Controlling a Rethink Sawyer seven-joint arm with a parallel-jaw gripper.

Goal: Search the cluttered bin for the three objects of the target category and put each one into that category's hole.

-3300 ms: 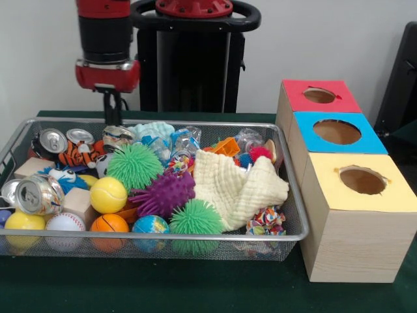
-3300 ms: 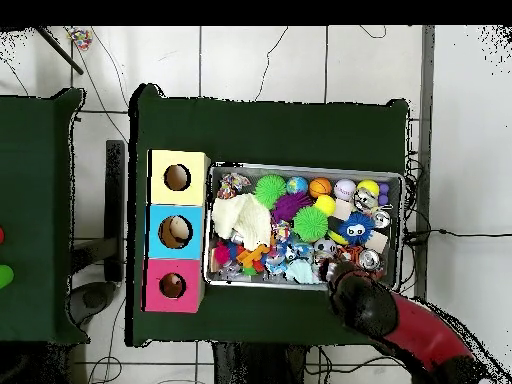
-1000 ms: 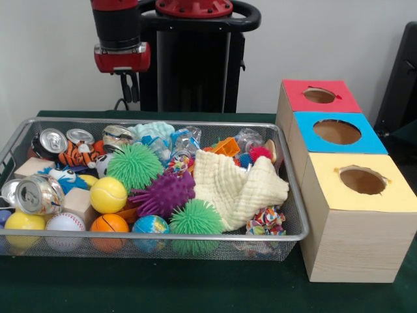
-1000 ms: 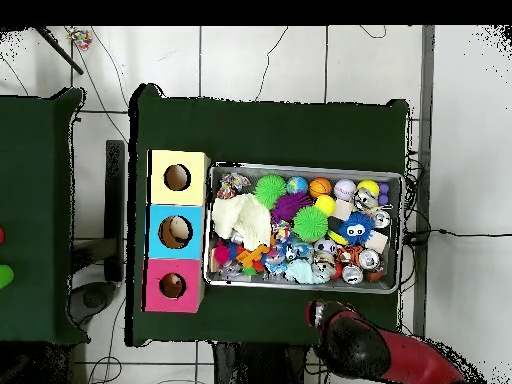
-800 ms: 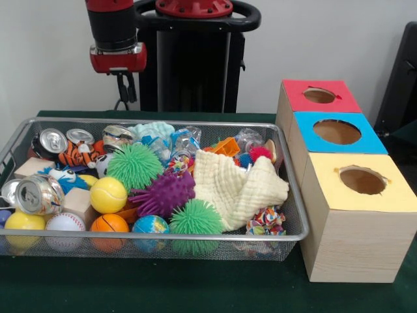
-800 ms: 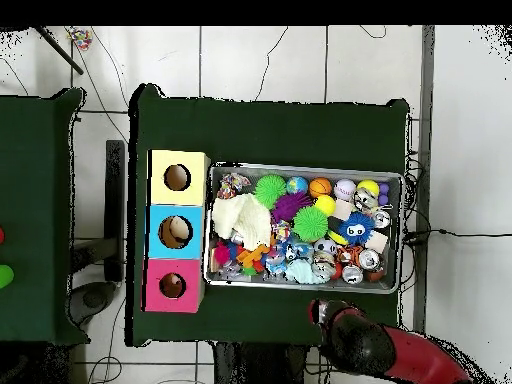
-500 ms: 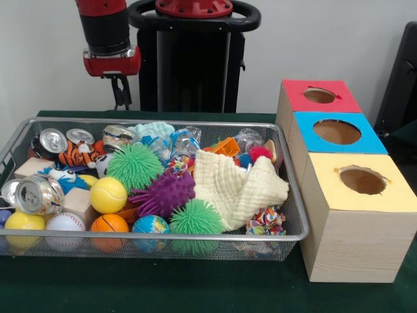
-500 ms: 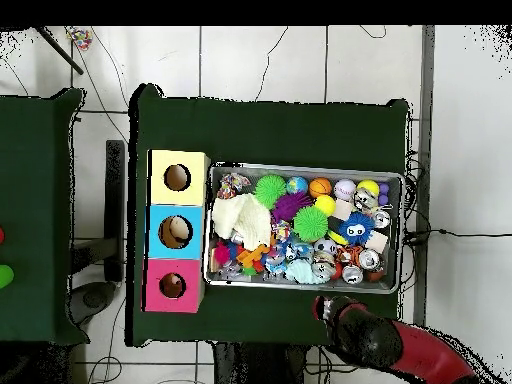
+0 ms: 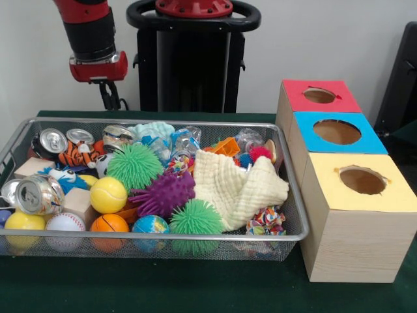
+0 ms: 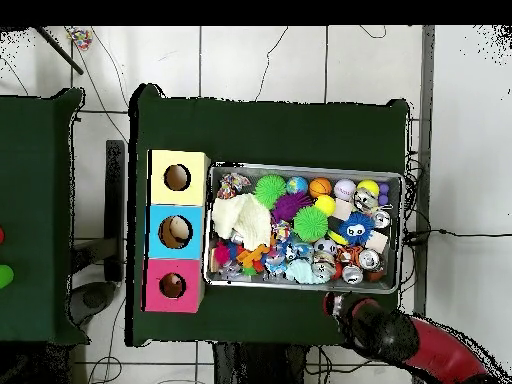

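The silver wire-mesh bin (image 9: 156, 121) is full of clutter: crushed cans (image 9: 39, 194), two green spiky balls (image 9: 133, 166), a purple spiky ball (image 9: 163, 193), a yellow tennis ball (image 9: 108, 194), a small basketball (image 9: 109, 225), a globe ball (image 9: 150, 227) and a cream cloth (image 9: 238, 186). It also shows in the overhead view (image 10: 300, 167). My gripper (image 9: 108, 98) hangs above and behind the bin's far left corner, touching nothing. In the overhead view my arm (image 10: 385, 333) lies outside the bin's edge nearest the robot.
Three wooden boxes stand in a row beside the bin, each with a round hole: a red-topped one (image 9: 293, 91), a blue-topped one (image 9: 306, 137) and a yellow-topped one (image 9: 326, 189). They show at the bin's left in the overhead view (image 10: 158, 215). The black pedestal (image 9: 192, 65) stands behind.
My gripper has moved away from over the bin's far left part, swung right, then come back left behind the bin. The things in the bin have not moved.
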